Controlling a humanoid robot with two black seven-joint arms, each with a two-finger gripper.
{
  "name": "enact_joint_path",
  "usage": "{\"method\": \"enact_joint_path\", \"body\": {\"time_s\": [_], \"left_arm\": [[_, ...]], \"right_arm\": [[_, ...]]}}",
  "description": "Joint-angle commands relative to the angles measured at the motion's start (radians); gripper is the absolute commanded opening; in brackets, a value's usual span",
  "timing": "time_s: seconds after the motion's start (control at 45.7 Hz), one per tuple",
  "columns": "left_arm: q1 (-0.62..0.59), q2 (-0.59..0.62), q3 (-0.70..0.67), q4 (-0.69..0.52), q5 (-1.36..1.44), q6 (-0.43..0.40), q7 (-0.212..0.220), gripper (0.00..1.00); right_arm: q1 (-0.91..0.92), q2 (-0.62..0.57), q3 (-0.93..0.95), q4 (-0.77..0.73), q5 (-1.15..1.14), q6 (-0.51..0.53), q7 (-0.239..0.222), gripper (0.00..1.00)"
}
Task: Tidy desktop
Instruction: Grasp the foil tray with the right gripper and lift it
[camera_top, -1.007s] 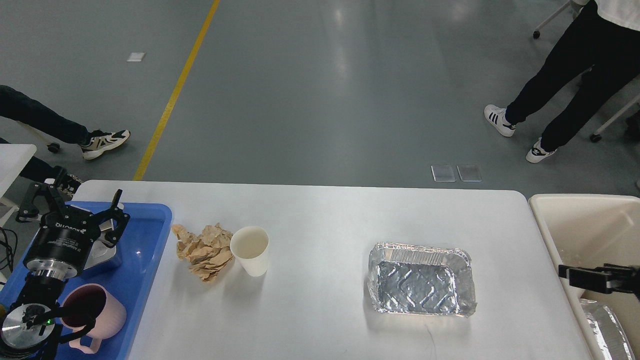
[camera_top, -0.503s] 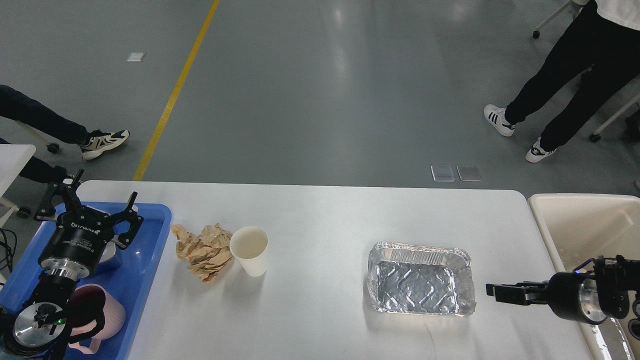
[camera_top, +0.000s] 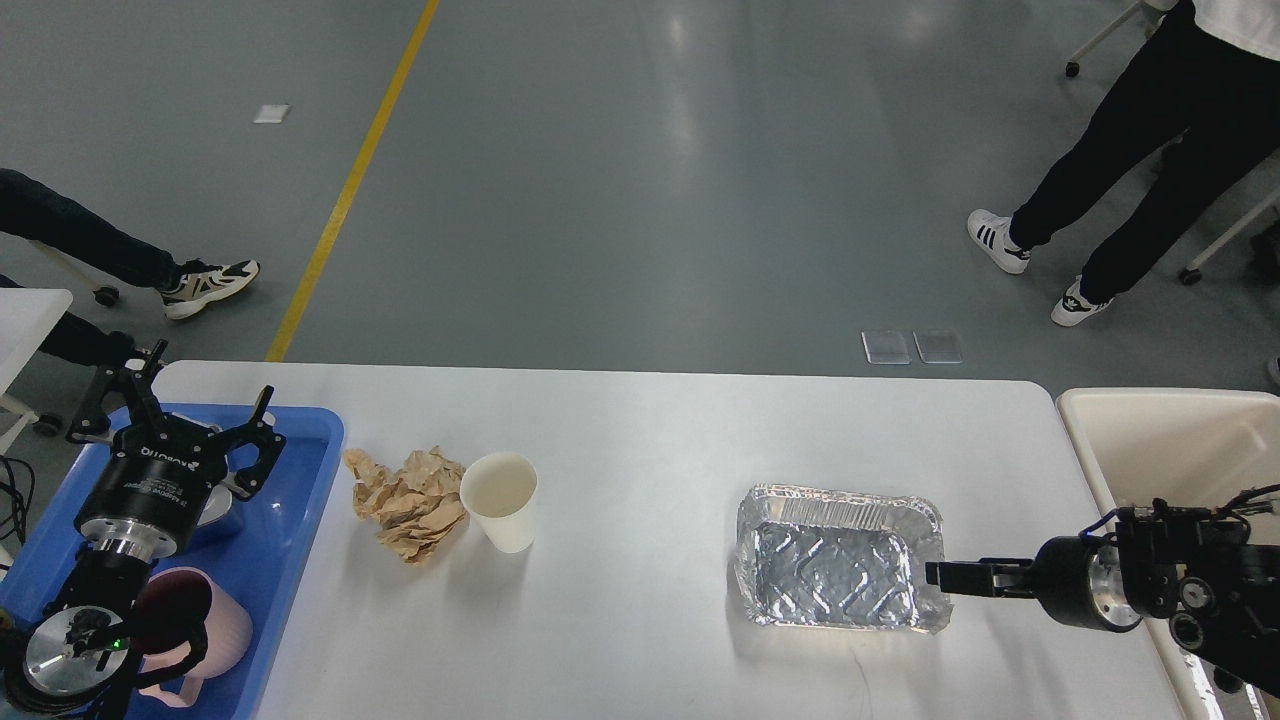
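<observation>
The white desktop (camera_top: 640, 440) holds a crumpled brown paper wad (camera_top: 408, 502), an upright white paper cup (camera_top: 500, 500) touching it, and an empty foil tray (camera_top: 840, 570) right of centre. My left gripper (camera_top: 185, 408) is open and empty, its fingers spread above the far end of the blue tray (camera_top: 295, 500). My right gripper (camera_top: 940, 576) points left, with its tip at the foil tray's right rim. It is seen edge-on as one dark bar, so I cannot tell its fingers apart.
The blue tray at the left holds a pink mug (camera_top: 205, 620) and a metal item (camera_top: 212, 512) partly hidden under my left arm. A beige bin (camera_top: 1150, 440) stands at the table's right end. People's legs are on the floor beyond.
My right arm has moved left from over the beige bin to the foil tray's right rim. My left gripper shifted slightly right over the blue tray, then held still.
</observation>
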Motion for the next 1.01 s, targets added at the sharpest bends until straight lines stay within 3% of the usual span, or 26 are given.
{"method": "enact_joint_path", "body": {"time_s": [0.0, 0.219, 0.372, 0.722, 0.766, 0.854, 0.985], "left_arm": [[0.001, 0.002, 0.0, 0.0, 0.0, 0.0, 0.001, 0.97], [0.0, 0.008, 0.032, 0.0, 0.0, -0.001, -0.004, 0.97], [0.001, 0.01, 0.034, 0.0, 0.0, -0.001, -0.004, 0.97], [0.003, 0.011, 0.035, 0.0, 0.0, -0.003, -0.006, 0.97], [0.003, 0.011, 0.035, 0.0, 0.002, -0.003, -0.006, 0.97], [0.003, 0.011, 0.035, 0.0, 0.0, -0.003, -0.004, 0.97], [0.003, 0.011, 0.035, 0.0, 0.0, -0.003, -0.004, 0.97]], "right_arm": [[-0.001, 0.025, -0.015, -0.019, 0.002, 0.0, -0.004, 1.0], [0.002, 0.042, -0.029, -0.027, 0.008, 0.0, -0.005, 1.0], [0.005, 0.047, -0.041, -0.033, 0.006, -0.009, -0.004, 0.86], [0.006, 0.106, -0.044, -0.101, 0.005, -0.011, -0.005, 0.86], [0.008, 0.109, -0.044, -0.105, 0.005, -0.011, -0.005, 0.79], [0.005, 0.126, -0.044, -0.107, 0.006, -0.004, -0.005, 0.52], [0.006, 0.129, -0.067, -0.113, 0.006, -0.006, -0.005, 0.23]]}}
